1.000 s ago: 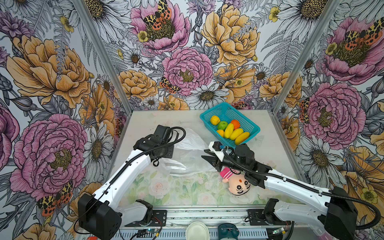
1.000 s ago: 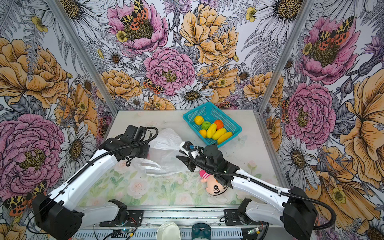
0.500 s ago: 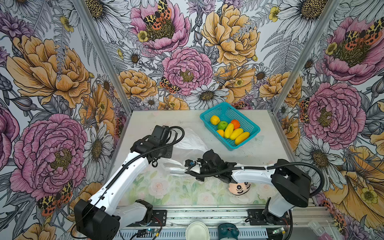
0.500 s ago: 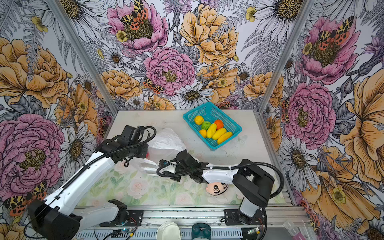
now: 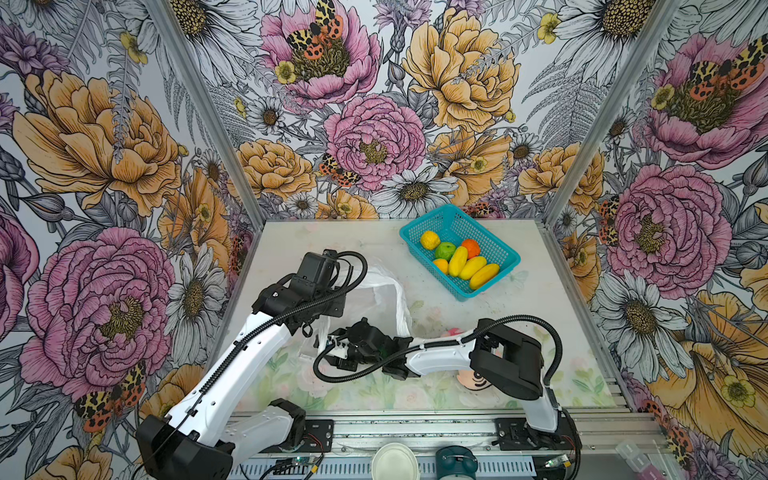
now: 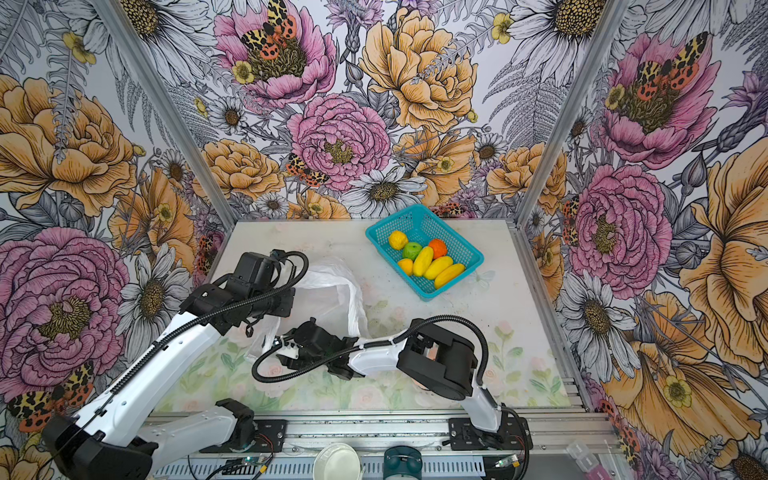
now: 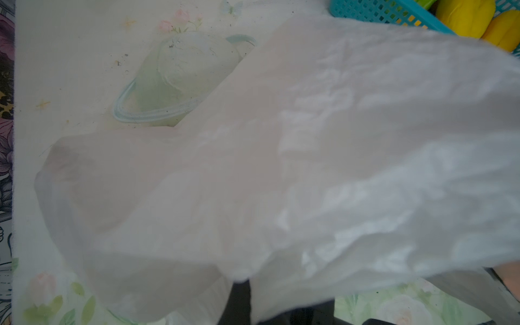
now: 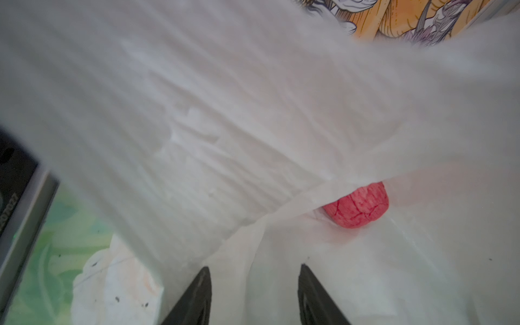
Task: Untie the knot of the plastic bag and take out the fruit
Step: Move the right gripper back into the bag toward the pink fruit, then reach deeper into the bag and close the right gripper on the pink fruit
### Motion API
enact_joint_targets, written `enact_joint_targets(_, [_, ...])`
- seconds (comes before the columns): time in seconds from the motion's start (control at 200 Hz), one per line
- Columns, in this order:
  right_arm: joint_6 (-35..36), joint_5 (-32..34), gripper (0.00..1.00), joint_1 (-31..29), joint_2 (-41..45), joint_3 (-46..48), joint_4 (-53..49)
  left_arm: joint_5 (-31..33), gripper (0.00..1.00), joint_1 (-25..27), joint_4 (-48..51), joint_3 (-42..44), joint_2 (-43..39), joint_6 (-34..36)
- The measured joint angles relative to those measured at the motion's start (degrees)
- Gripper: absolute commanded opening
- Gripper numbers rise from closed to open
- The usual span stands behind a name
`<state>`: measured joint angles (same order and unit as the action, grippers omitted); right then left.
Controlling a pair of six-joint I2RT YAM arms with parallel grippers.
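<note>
Inside a flower-papered cell, two robot arms work a white bag at centre-left of the tabletop in both top views; no knot shows and the mouth gapes. The left fingers, pressed together, appear to pinch the film and hold the rim up, though the film hides most of them. The right fingers stand apart inside the mouth, empty, aimed at a pink fruit lying on the bag's lower sheet. Seven more fruit sit in the teal basket at upper right of the tabletop, well apart from the bag. The film looks thin, limp and slippery, likely to cling or tear, so the rim or a handle loop is the place to hold it; the fruit looks small, light and round, apt to roll, best taken across its middle clear of the film. A printed number on a dark part in the right wrist view is too blurred to read; no brand shows
</note>
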<state>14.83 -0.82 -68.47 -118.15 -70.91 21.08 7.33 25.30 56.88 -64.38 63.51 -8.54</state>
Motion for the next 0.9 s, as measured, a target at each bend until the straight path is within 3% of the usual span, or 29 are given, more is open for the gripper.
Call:
enact_joint_targets(0.21, [-5.29, 13.16, 0.76, 0.50, -6.71, -11.13, -3.06, -1.31, 0.00, 3.45, -0.70, 0.00, 0.11, 0.13])
enact_joint_targets(0.375, [-8.85, 18.16, 0.79, 1.18, -9.03, -13.62, -6.75, -1.22, 0.00, 4.09, -1.90, 0.00, 0.22, 0.59])
enact_joint_targets(0.901, [-12.31, 19.50, 0.90, 4.74, -15.72, -20.76, -10.43, -1.40, 0.00, 4.37, -2.97, 0.00, 0.04, 0.63])
